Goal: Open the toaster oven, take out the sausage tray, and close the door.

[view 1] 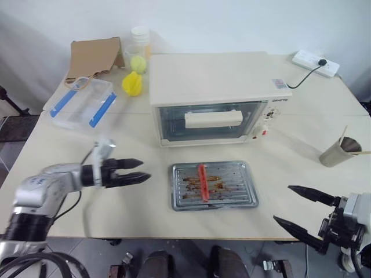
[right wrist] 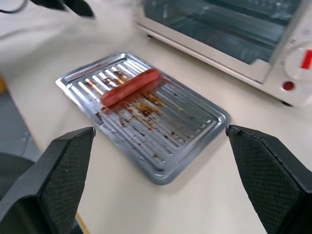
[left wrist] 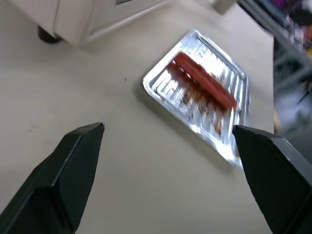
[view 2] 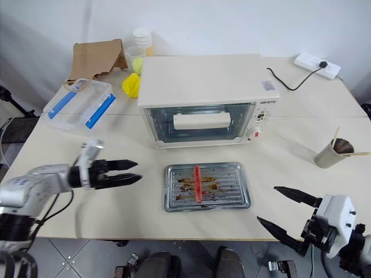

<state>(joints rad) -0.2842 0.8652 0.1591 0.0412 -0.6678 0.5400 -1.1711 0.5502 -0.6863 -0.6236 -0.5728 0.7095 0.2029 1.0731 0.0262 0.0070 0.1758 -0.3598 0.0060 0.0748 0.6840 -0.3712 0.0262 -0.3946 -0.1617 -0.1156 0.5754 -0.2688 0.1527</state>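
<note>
Sausage and grease stains mark the shallow ribbed silver metal tray point(view 1: 214, 185), which we see lying flat on the pale tabletop point(view 1: 290, 139) just in front of the large cream-white boxy toaster oven point(view 1: 214, 98). We take that oven as our landmark. Its clear glass door point(view 1: 203, 120) with the wide cream-white bar handle point(view 1: 213, 119) stands upright and shut against the front, and the tray sits apart from it, with a strip of bare table between. The one red sausage point(view 1: 202, 182) lies along the tray's left part, pointing toward the oven.

Our left gripper point(view 1: 134, 172) hangs in front of the oven's left corner, off the tray's left side and not touching it. The arm reaches in from the left edge of the table, with the forearm roughly level and the two black fingers pointing right toward the tray. From the left wrist view we see those fingers point(left wrist: 73, 165) spread wide with nothing between them.

Our right gripper point(view 1: 301, 211) is held low near the table's front edge, in front of the oven's right end and well off the tray's right side. Its fingers point(right wrist: 63, 170) point left toward the tray, spread wide and empty.

A clear plastic box with blue clips point(view 1: 81, 101) lies left of the oven, and a grey cup with sticks point(view 1: 340, 152) stands to its right.
</note>
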